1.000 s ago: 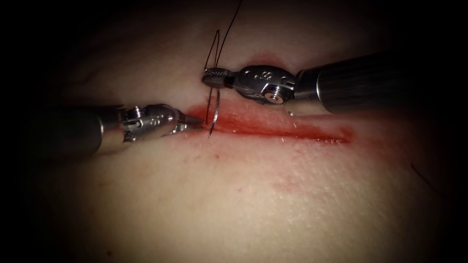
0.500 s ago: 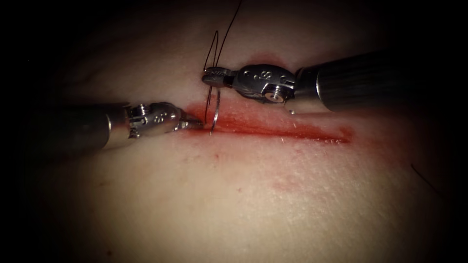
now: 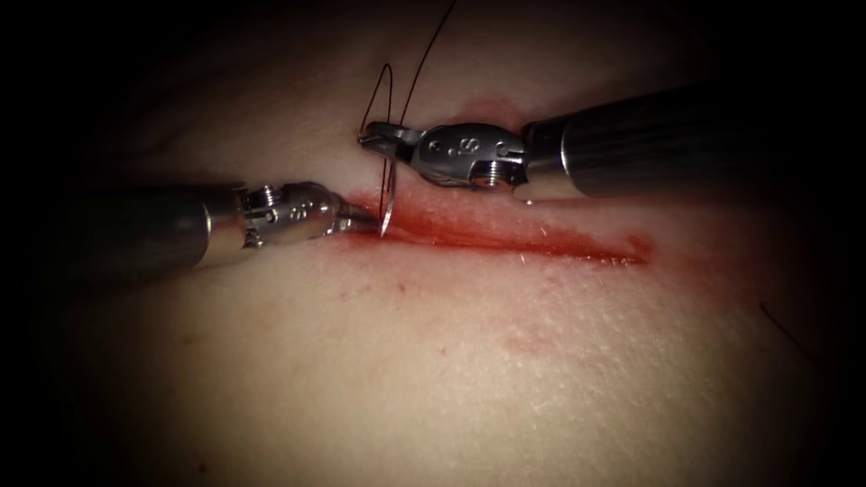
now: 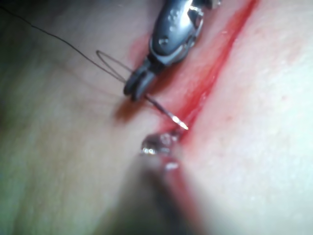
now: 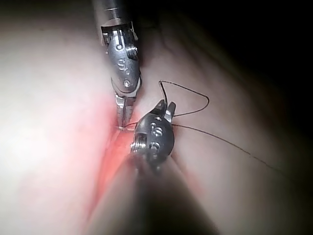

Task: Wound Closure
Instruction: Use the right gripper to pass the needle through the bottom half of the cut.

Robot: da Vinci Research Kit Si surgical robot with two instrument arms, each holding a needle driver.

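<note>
My right tool point(image 3: 374, 140) comes in above the cut point(image 3: 523, 242), shut on the curved needle point(image 3: 390, 194) close to its thread end. The needle hangs down from it, and its tip touches the tissue at the left end of the cut; I cannot tell if it has gone in. My left tool point(image 3: 368, 219) lies low at the cut's left end, shut and holding nothing, its tip right beside the needle tip. Dark thread point(image 3: 383, 77) loops up from the right tool. The left wrist view shows the right tool point(image 4: 135, 88) on the needle point(image 4: 161, 108); the right wrist view shows both tools point(image 5: 165, 106) point(image 5: 124, 115).
Red fluid fills the cut and stains the pale tissue point(image 3: 451, 361) around its left end. A second strand of thread point(image 3: 433, 36) runs up and away behind the right tool. Thread point(image 5: 195, 95) also curls beside the right tool's tip.
The right tool moved left and turned, carrying the needle left so its tip now meets the left tool. The left tool slid slightly right toward the cut's end.
</note>
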